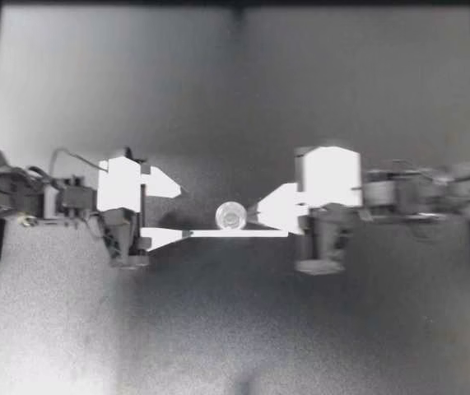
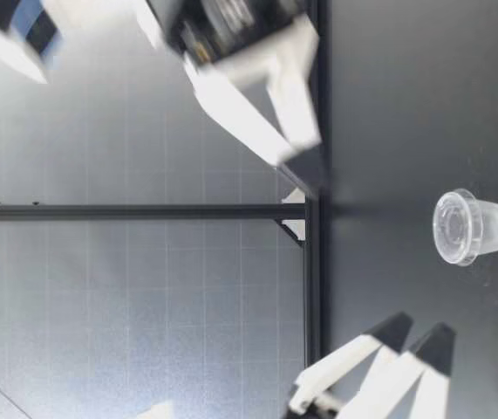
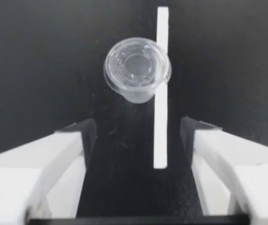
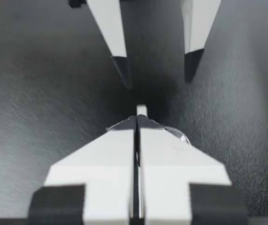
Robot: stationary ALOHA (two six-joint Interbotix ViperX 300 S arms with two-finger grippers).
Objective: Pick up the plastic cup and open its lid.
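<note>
- Clear lidded plastic cup [image 1: 230, 216] stands upright on the black table [image 1: 218, 99], between the two grippers.
- Thin white flat strip [image 1: 239, 234] lies on the table just beside the cup, on the side nearer the low camera.
- Left gripper [image 1: 185, 214], fingers spread: cup ahead of it, apart.
- Right gripper [image 1: 257, 211], fingers pressed together: tips raised above the cup, apart.

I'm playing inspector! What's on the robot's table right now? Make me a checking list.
Surface: dark table, matte and even.
Job's things: clear plastic cup standing upright, lid on.
Clutter: white strip lying flat beside the cup.
Grippers: left gripper open, facing the cup; right gripper shut on nothing, its tip raised above the cup, apart from it.
Cables: thin cable looping on the left arm.
Surroundings: black frame at the table's edge, grey gridded wall behind.
</note>
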